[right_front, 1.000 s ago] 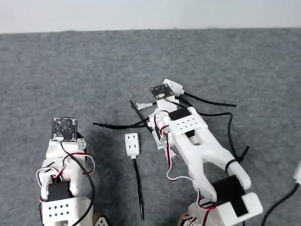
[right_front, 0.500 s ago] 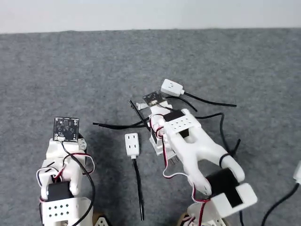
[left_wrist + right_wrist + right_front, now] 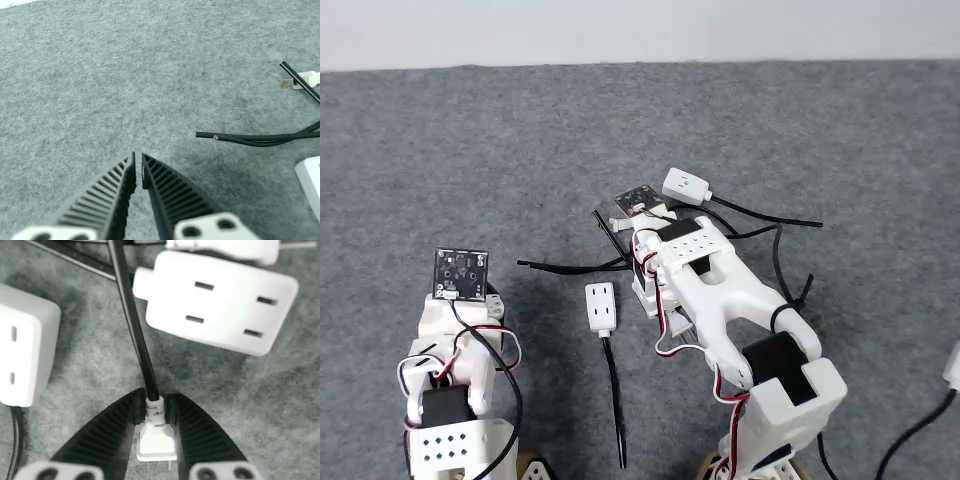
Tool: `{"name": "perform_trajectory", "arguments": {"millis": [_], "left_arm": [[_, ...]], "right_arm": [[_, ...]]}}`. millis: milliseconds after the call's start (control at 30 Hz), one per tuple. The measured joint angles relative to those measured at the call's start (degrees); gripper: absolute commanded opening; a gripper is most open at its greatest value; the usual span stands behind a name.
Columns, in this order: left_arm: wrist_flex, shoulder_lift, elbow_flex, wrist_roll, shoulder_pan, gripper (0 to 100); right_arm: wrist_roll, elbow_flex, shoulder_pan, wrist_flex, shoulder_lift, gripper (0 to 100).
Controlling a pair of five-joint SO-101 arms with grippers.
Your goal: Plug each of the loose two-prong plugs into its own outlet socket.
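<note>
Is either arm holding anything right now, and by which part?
The right gripper holds a white two-prong plug by the sides of its body, near where its black cord enters. The left gripper holds nothing.

You have a grey, felt-like covering [image 3: 460, 140] spread over the whole table, its nap speckled and slightly matted. At the far side it meets a plain pale wall [image 3: 640, 30], and the line between the two runs straight across the high view. In the left wrist view you catch a sliver of that same pale surface past the covering's edge. Your light is even and diffuse; shadows on the grey are soft and lie close.
</note>
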State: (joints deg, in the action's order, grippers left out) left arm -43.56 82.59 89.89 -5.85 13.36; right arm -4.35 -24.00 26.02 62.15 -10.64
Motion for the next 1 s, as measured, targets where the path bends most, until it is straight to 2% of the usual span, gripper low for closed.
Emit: {"name": "perform_trajectory", "arguments": {"millis": [100, 200, 467, 600, 733, 867, 1000], "left_arm": [[0.0, 0.0, 0.0, 0.0, 0.0, 1], [0.0, 0.0, 0.0, 0.0, 0.0, 1], [-1.5, 0.0, 0.0, 0.0, 0.0, 1], [-6.6, 0.0, -0.2, 0.0, 0.0, 2], [-7.5, -0.7, -0.2, 0.0, 0.0, 4], [-7.4, -7.8, -3.0, 0.0, -0.3, 4], [-2.5, -21.6, -6.9, 0.0, -0.7, 4]], "right_arm": [[-1.8, 0.0, -0.1, 0.0, -0.4, 5.2], [-2.4, 0.7, -0.1, 0.4, -1.8, 0.3], [-2.4, 1.1, -0.2, 1.9, -1.8, 0.8], [-0.6, 1.1, -0.1, 5.3, 4.7, 0.8], [1.1, 1.1, 0.1, 8.2, 16.4, 0.8], [1.5, 1.0, 1.3, 8.9, 26.7, 0.8], [3.6, 1.0, 4.1, 8.9, 31.2, 0.8]]}}
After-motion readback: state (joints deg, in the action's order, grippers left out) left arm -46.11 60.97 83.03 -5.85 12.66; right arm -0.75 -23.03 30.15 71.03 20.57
